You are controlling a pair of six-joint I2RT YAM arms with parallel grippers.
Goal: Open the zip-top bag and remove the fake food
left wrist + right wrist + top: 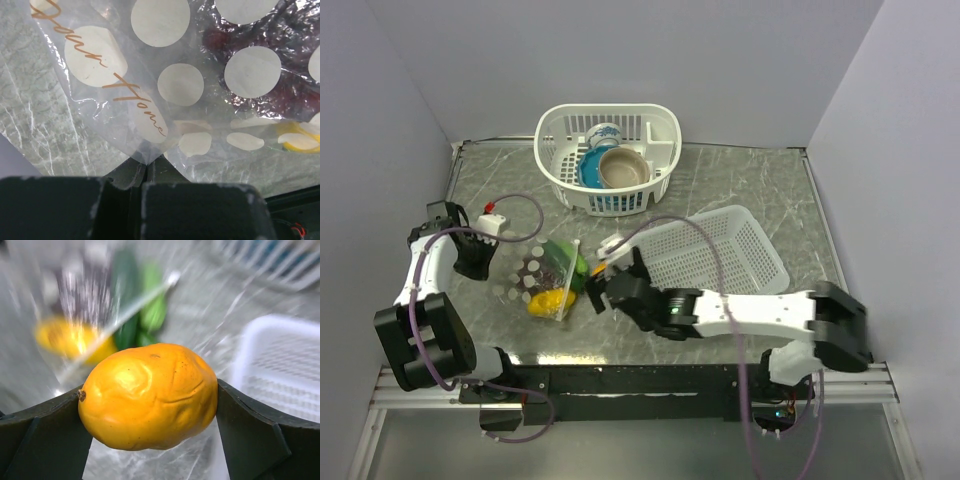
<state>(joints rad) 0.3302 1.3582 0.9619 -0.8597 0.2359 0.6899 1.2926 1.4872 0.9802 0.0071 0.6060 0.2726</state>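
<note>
The clear dotted zip-top bag [542,278] lies on the table left of centre, its zip edge to the right. Inside it I see a yellow fruit [545,301], green cucumber-like pieces [576,268] and a dark purple grape bunch [546,263]. My left gripper [476,258] is shut on the bag's left corner [148,156]. My right gripper [597,293] is shut on the orange fruit [148,396], held just right of the bag's mouth. The bag with the yellow and green pieces shows blurred behind the orange fruit in the right wrist view [107,315].
A white mesh basket [608,158] at the back holds a blue bowl [592,172] and a brown bowl [624,169]. A second, shallow white mesh basket [720,255] lies right of the right gripper. Purple cables loop over both arms.
</note>
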